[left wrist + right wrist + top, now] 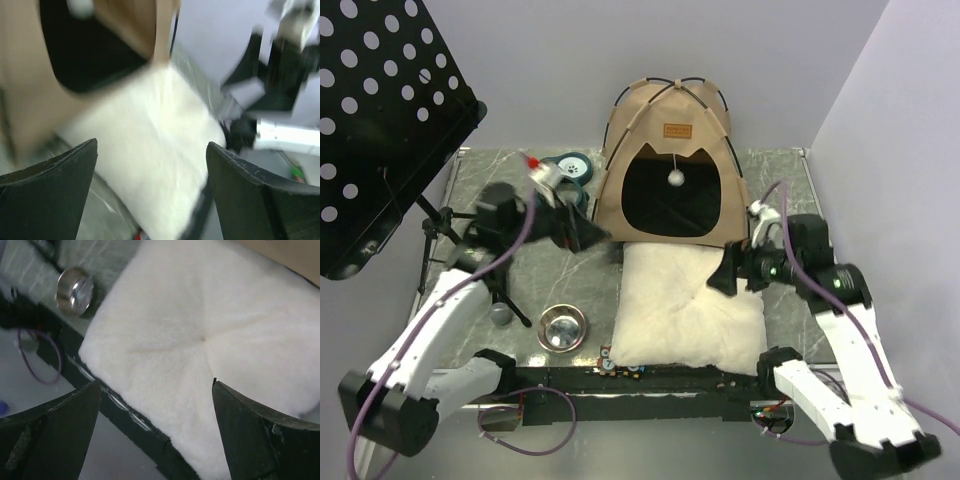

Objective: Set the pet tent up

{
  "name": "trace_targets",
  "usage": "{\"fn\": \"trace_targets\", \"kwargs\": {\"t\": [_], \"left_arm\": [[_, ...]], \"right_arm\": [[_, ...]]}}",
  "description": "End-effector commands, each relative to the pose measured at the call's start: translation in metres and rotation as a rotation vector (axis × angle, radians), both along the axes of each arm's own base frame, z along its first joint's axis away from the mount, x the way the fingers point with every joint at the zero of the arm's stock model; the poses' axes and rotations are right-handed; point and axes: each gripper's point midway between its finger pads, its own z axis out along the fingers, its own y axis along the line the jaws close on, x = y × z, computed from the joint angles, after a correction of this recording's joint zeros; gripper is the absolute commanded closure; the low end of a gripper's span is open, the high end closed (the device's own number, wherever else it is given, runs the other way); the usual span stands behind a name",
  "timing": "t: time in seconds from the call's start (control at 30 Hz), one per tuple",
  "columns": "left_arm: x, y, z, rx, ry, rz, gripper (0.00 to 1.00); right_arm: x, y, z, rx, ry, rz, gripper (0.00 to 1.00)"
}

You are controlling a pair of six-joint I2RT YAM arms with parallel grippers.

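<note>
Spread wide and empty, the left jaws and the right jaws hover at either front corner of the pet tent, which stands upright at the back of the tabletop, poles arched, doorway facing the arms, apparently carrying itself without help. A white cushion lies touching its front edge, likely staged to go inside; setup looks nearly done.

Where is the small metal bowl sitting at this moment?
Top view: the metal bowl sits on the table near its front edge, left of centre, just beside the white cushion's near left corner.
</note>
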Motion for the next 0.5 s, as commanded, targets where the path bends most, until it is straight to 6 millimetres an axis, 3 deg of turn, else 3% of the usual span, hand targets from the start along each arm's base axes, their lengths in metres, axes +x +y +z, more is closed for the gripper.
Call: {"fn": "trace_targets", "kwargs": {"t": [0.0, 0.1, 0.27, 0.33, 0.47], "left_arm": [[-0.042, -0.030, -0.076, 0.036, 0.312, -0.132, 0.07], [-0.052, -0.045, -0.098, 0.034, 0.426, -0.161, 0.03], [-0.058, -0.068, -0.122, 0.042, 0.509, -0.152, 0.00], [-0.055, -0.079, -0.132, 0.084, 0.494, -0.143, 0.00], [-0.030, -0.084, -0.155, 0.153, 0.495, -0.034, 0.00]], "right_arm": [[-0.007, -0.031, -0.039, 0.047, 0.416, -0.317, 0.03], [-0.015, -0.045, -0.067, 0.054, 0.496, -0.449, 0.02], [-0.007, -0.063, -0.076, 0.021, 0.506, -0.622, 0.00], [0.007, -0.073, -0.083, -0.021, 0.475, -0.650, 0.00], [0.027, -0.099, -0.096, -0.125, 0.419, -0.724, 0.00]]}}
